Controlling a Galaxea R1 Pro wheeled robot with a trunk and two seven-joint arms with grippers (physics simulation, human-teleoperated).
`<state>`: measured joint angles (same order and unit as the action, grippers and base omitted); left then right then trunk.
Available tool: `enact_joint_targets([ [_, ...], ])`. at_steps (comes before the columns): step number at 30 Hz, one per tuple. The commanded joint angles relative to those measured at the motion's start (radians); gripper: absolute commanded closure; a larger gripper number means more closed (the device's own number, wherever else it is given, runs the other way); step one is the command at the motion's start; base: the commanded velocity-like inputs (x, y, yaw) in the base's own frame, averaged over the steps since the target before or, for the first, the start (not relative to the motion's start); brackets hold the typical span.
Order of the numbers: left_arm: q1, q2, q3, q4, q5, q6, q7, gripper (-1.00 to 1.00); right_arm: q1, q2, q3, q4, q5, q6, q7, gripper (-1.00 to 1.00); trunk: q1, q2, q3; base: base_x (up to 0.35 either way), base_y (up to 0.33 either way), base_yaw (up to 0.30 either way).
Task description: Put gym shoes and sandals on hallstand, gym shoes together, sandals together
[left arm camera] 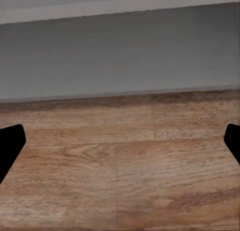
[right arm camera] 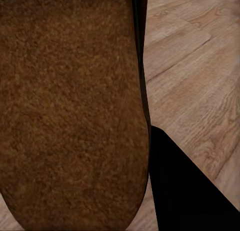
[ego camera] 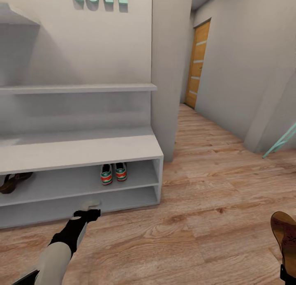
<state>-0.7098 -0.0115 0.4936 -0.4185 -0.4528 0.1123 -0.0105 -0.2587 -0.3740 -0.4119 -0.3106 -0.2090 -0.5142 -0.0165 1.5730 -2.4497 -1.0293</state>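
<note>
I see the hallstand (ego camera: 82, 153) filling the left half of the head view. Both gym shoes (ego camera: 113, 173) sit side by side on its upper low shelf, right of centre; one sandal (ego camera: 14, 182) lies on that same shelf at the far left edge. My left tool (ego camera: 88, 209) hangs low before the bottom shelf, fingers (left arm camera: 10, 146) spread over bare corridor floor (ego camera: 197, 219). At lower right, my right tool (right arm camera: 146, 141) pinches the other sandal (ego camera: 285, 235). An orange door (ego camera: 197, 65) stands down the corridor.

Hallstand (ego camera: 82, 153) upper low shelf holds gym shoes (ego camera: 113, 173), one sandal (ego camera: 12, 182)
</note>
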Motion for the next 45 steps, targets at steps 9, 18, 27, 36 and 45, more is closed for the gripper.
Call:
enact_joint_targets([
  [9, 0.195, 0.001, 0.016, -0.005, -0.005, -0.263, -0.225, -1.00, -0.001, 0.004, 0.004, 0.001, -0.007, -0.003, 0.002, 1.00, 0.000, 0.000, -0.001, -0.003, 0.001, 0.000],
  [18, 0.355, 0.058, 0.020, -0.003, 0.055, -0.391, -0.545, -1.00, -0.001, 0.034, 0.005, 0.002, -0.005, -0.004, 0.003, 1.00, 0.000, 0.000, -0.001, 0.000, 0.000, 0.000],
  [27, 0.458, 0.154, 0.020, 0.009, 0.149, -0.454, -0.833, -1.00, -0.001, 0.039, 0.005, 0.002, -0.004, -0.004, 0.003, 1.00, 0.000, 0.000, -0.001, 0.000, 0.000, 0.000],
  [36, 0.488, 0.183, 0.020, 0.012, 0.206, -0.507, -0.904, -1.00, -0.001, 0.043, 0.005, 0.002, -0.006, -0.004, 0.002, 1.00, 0.000, 0.000, -0.001, 0.000, 0.000, 0.000],
  [45, 0.492, 0.187, 0.020, 0.012, 0.220, -0.511, -0.908, -1.00, -0.001, 0.072, 0.005, 0.000, -0.007, -0.005, 0.001, 1.00, 0.000, 0.000, -0.001, 0.000, 0.000, 0.000],
])
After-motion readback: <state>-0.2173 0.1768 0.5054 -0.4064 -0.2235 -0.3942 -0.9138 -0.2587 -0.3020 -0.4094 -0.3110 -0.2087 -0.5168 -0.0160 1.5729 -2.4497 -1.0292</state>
